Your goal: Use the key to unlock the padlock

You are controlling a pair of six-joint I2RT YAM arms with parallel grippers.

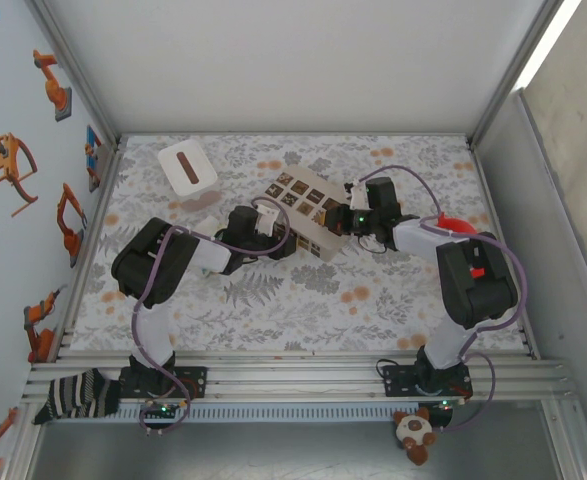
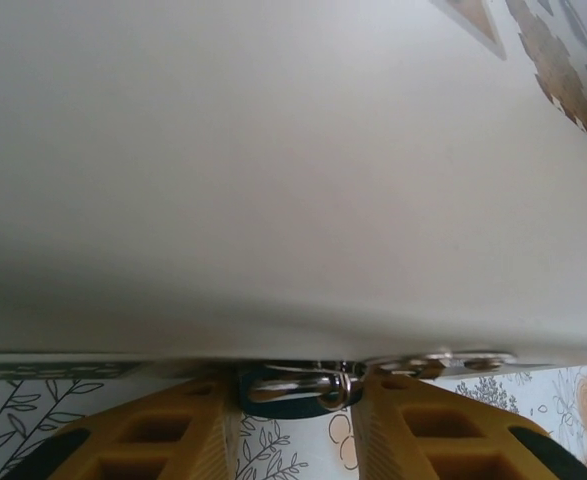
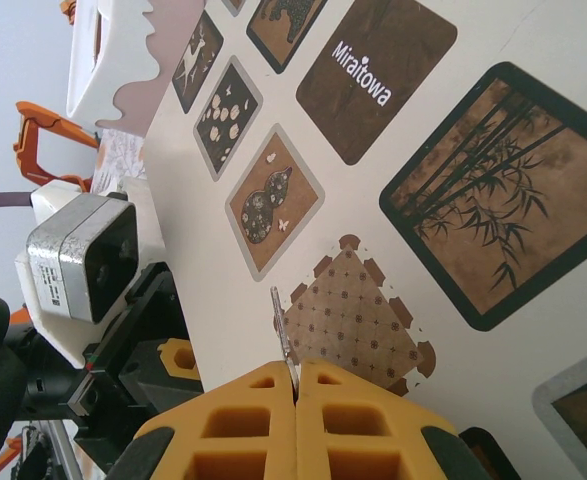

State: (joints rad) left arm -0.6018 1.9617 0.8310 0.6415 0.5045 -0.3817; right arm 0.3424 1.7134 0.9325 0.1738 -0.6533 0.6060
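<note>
A white box (image 1: 295,197) printed with brown picture tiles lies mid-table, and both grippers meet at it. At the box's lower edge hangs the padlock (image 2: 273,402), dark blue with a silver shackle. My left gripper (image 2: 298,390) is closing on the padlock, its yellow fingers (image 2: 173,425) on both sides of the body. Over the box lid (image 3: 453,130), my right gripper (image 3: 295,385) is shut on the key (image 3: 283,325). The key's thin silver blade sticks out past the pads, edge-on, toward the lid. From above, the left gripper (image 1: 281,238) and right gripper (image 1: 339,224) flank the box.
A white rectangular box with a brown slot (image 1: 188,166) sits at the back left. A red object (image 1: 457,222) lies behind the right arm. A silver metal fitting (image 2: 443,361) runs along the box edge beside the padlock. The left wrist camera (image 3: 83,255) is close to the right gripper.
</note>
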